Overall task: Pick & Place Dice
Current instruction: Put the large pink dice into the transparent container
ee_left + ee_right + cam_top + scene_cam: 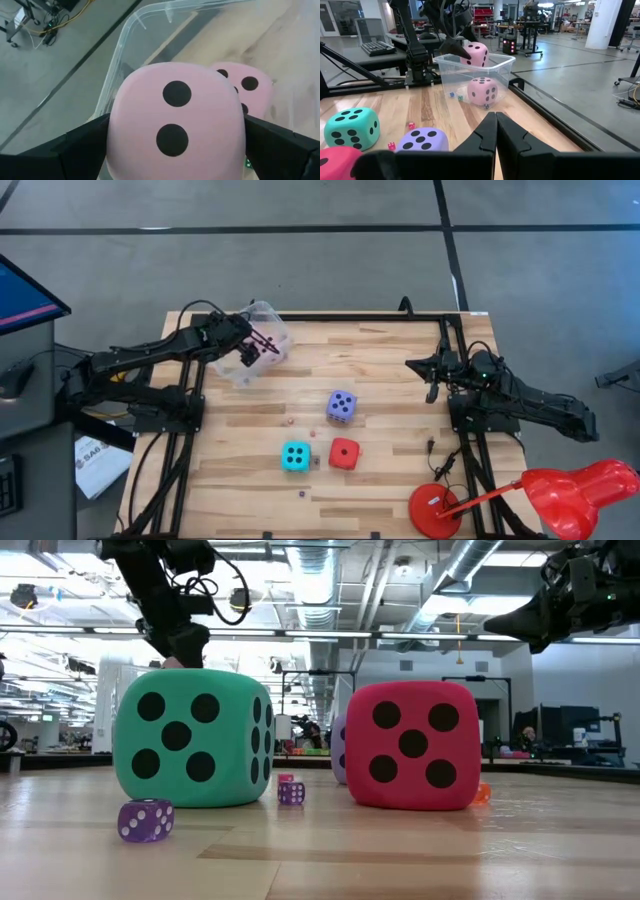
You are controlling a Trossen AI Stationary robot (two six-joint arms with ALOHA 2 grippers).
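A clear plastic tub [262, 340] sits opposite a red lamp [560, 492] on the wooden table [390, 380].

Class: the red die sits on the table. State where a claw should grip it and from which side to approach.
Grip the red die across two opposite flat faces, coming straight down from above. It rests flat, top open, but the cyan die sits close beside it, so probably close on the faces turned away from that neighbour.

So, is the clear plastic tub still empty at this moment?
No. In the right wrist view one pale pink die already lies inside the clear plastic tub, and the left gripper holds a second pale pink die above it.
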